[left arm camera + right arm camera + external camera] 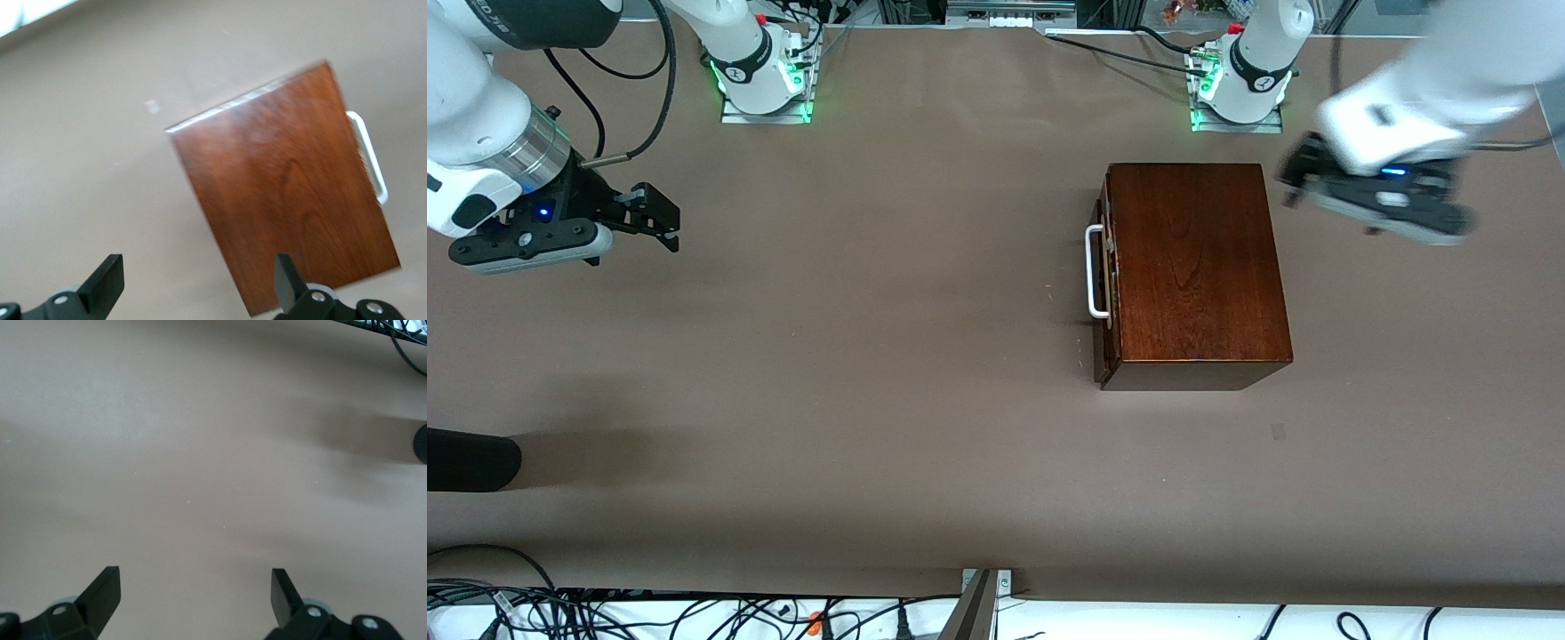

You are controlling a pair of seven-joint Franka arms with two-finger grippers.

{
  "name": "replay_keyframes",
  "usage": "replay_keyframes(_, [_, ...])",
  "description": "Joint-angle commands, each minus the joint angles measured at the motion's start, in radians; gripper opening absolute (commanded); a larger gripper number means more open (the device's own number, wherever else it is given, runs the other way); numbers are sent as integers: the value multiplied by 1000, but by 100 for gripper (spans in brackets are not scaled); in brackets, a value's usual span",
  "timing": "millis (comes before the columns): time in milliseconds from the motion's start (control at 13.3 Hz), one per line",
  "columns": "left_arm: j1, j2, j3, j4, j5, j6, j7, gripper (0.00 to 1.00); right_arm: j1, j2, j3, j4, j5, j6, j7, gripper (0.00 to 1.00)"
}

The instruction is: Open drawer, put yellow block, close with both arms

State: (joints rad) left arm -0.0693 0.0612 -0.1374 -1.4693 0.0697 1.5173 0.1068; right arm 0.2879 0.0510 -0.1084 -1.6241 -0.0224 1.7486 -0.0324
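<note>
- The drawer (pixel 1104 284) sits shut in its dark wooden box (pixel 1193 267), its white handle (pixel 1094 271) facing the right arm's end of the desk (pixel 871 356); seen from the front camera the box lies at about 3 o'clock from the desk's middle.
- The left hand (pixel 1294 182) hovers over the desk just beside the box, at about 1 o'clock from it; its fingers (pixel 107 283) are spread wide and hold nothing.
- The right hand (pixel 660 218) hangs over bare desk at about 9 o'clock, well apart from the box, fingers (pixel 103 590) fully spread and empty.
- No yellow block shows in any view, so I cannot say where it is.
- Risk: judging by the layout, the box looks free-standing, so a pull on the handle could drag the whole box unless the other hand braces it.
- Risk: the handle is slim and close to the drawer front; a poorly lined-up hand could slip off or jam against the wood.
- Risk: with the block unseen, that step may stall.
- Count: two arms, two hands, one box, one drawer, one handle, no blocks visible.
</note>
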Motion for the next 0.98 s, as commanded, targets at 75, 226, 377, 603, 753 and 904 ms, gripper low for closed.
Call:
replay_keyframes(75, [2,-99,136,-140,-64,98,-48,100,-4,6,-2,16,13,-4,12,100])
replay_keyframes(226, [0,-100,165,-141,-82,104,-65,100,-3,6,-2,16,13,-6,11,100])
replay_keyframes(377, [-7,-100,176,-137,-84,107,-134,100,0,6,0,16,13,-6,12,100])
replay_keyframes(603, [-7,-100,177,-134,-57,93,-139,100,0,6,0,16,13,-8,12,100])
replay_keyframes(753, [-6,-98,179,-132,-57,75,-141,100,2,6,1,16,13,-6,12,100])
replay_keyframes(904, [-6,-97,177,-129,-44,70,-139,100,2,6,1,16,13,-8,12,100])
